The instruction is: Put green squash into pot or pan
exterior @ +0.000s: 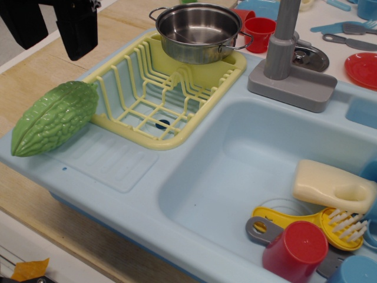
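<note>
While the green squash (54, 118) lies on its side at the near-left corner of the pale blue toy sink unit (194, 171), nothing holds it. Bumpy ridged skin, pointed ends; one tip reaches the unit's left edge, other tip touches or nearly touches the left rim of the yellow dish rack (166, 88). It sits partly on the ribbed drainboard area, just beside the rack, not in it.

Pot (199, 32): shiny steel, upright, loop handles both sides, resting on the far end of the rack w/ its base on the rack's rim. Looks empty inside. Well apart from the squash, rack between them.

Gripper (53, 26): black, top-left of frame, above and behind the squash, over the wooden table (35, 82). Two dark fingers hang down w/ a clear gap between them, so jaws apart, holding nothing.

Farther out: grey faucet (285, 56) on its base right of the pot; two red cups (256, 29) behind the pot. In the basin, near-right: cream toy bottle with a handle (333, 186), yellow scrub brush (312, 224), red cup (296, 250), grey utensil, blue items at the edge. Red plate (362, 69) and blue utensils far right on the counter.
</note>
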Controlling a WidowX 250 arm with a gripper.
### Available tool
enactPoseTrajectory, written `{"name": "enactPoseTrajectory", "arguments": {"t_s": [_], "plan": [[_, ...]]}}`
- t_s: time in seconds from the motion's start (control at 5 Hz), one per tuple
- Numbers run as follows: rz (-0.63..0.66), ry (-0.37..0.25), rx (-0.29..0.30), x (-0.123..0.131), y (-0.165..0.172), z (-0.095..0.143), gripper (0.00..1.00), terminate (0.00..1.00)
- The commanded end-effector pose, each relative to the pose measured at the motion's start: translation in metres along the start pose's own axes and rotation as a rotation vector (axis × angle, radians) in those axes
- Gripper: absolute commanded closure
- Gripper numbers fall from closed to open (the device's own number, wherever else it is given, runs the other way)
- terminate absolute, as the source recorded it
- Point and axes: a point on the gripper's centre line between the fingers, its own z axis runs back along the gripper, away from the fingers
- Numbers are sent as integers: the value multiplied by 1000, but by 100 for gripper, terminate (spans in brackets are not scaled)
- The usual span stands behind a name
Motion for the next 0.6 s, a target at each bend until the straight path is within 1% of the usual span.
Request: {"name": "enactPoseTrajectory", "arguments": {"t_s": [0.0, 0.2, 0.4], "plan": [[0, 0, 0, 0, 0, 0, 0, 0], [52, 0, -8, -1, 0, -11, 0, 0], [96, -2, 1, -3, 1, -16, 0, 0]]}}
